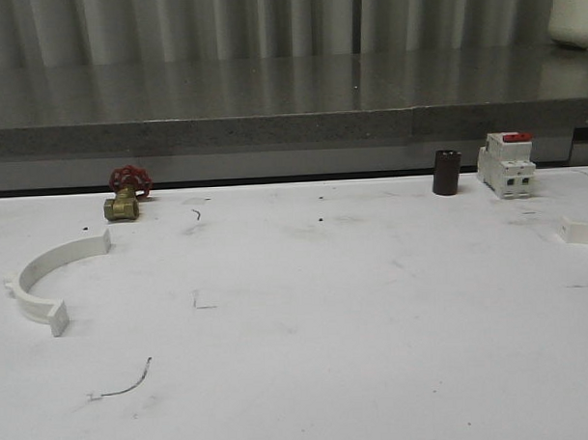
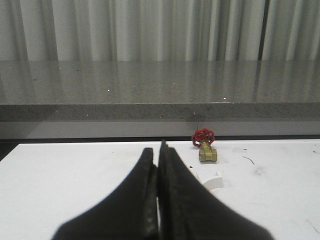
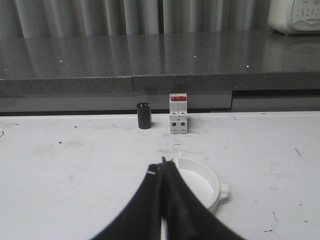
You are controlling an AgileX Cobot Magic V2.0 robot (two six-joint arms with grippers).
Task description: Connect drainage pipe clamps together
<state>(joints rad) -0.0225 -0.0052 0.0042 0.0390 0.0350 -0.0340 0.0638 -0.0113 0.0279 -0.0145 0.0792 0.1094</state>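
Note:
One white half-ring drainage pipe clamp (image 1: 45,277) lies on the white table at the left, its open side facing right. In the left wrist view one end of this clamp (image 2: 212,181) shows just beyond my left gripper (image 2: 160,150), which is shut with nothing in it. A second clamp shows as a small white piece (image 1: 581,231) at the right edge of the front view. In the right wrist view this second clamp (image 3: 212,181) curves on the table just past my right gripper (image 3: 162,164), shut and empty, its black fingers (image 3: 175,195) covering part of the arc.
A brass valve with a red handwheel (image 1: 127,195) stands behind the left clamp. A dark cylinder (image 1: 446,172) and a white breaker with a red top (image 1: 506,162) stand at the back right. A grey stone ledge (image 1: 291,128) runs behind the table (image 1: 317,316).

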